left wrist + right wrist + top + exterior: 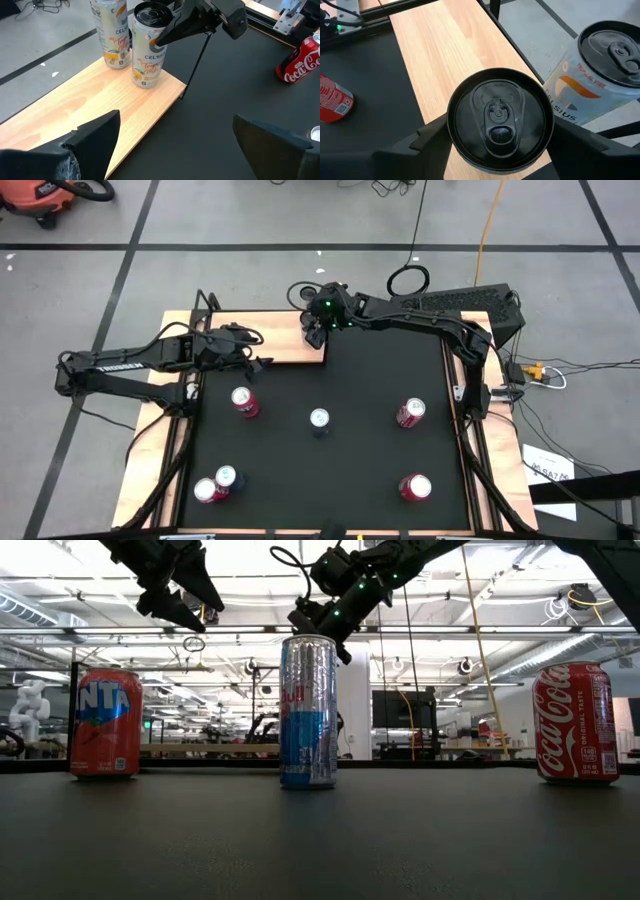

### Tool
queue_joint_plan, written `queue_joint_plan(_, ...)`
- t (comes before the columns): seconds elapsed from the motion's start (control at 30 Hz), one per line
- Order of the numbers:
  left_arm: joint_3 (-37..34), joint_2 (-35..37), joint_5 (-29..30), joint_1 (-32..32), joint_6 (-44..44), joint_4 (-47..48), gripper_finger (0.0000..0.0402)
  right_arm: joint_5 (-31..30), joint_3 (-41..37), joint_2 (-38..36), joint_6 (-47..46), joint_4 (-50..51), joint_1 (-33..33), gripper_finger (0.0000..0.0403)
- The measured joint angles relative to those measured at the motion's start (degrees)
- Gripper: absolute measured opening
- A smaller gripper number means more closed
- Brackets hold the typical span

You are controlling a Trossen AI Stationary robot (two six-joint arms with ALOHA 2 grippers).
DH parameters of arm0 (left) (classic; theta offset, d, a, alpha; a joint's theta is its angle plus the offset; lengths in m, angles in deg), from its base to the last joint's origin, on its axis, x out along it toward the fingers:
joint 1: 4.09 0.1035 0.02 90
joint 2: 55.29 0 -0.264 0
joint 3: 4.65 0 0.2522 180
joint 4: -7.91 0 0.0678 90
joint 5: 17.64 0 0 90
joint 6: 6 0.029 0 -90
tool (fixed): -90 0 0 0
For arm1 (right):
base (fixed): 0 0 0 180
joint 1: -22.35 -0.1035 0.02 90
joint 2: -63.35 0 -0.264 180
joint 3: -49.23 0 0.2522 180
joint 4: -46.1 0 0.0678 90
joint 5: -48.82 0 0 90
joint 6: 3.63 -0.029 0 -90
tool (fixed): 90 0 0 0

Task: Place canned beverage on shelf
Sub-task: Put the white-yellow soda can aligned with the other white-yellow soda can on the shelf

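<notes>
The shelf (265, 340) is a light wooden board along the black mat's far edge. Two Celsius cans stand upright at its right end. My right gripper (500, 125) is closed around the nearer one (146, 55), whose black top (500, 117) fills the right wrist view. The other can (600, 75) stands just behind it. My left gripper (175, 145) hangs open above the shelf's near edge, left of both cans, touching nothing. My right gripper has the nearer Celsius can between its two fingers, which lie against opposite sides of the upper wall (159, 44) just under the rim. The fingers slant downward from the table's right. The can stands upright, its base (144, 84) on the shelf's right end.
Several cans stand on the black mat (360, 380): a red one (245, 402), a Red Bull (319, 420), two Coca-Cola cans (411, 413) (415, 487) and a pair at the near left (215, 485). The shelf's left part (75, 110) is bare wood.
</notes>
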Motion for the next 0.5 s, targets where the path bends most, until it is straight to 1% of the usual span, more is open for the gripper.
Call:
queue_joint_plan(0.13, 0.00, 0.00, 0.04, 0.00, -0.09, 0.00, 0.0386, -0.05, 0.00, -0.13, 0.00, -0.30, 0.00, 0.0311)
queue_joint_plan(0.23, 0.00, 0.02, 0.07, 0.00, -0.09, 0.00, 0.0386, -0.20, 0.00, -0.56, 0.00, -0.84, 0.00, 0.0331)
queue_joint_plan(0.4, 0.00, 0.21, 0.08, 0.00, -0.16, 0.00, 0.0386, -0.31, -0.02, -2.34, 0.10, -1.55, -0.02, 0.0340)
queue_joint_plan(0.5, 0.00, 0.78, 0.09, 0.00, -1.53, 0.03, 0.0386, -2.04, -0.02, -3.70, 0.63, -1.91, -0.04, 0.0340)
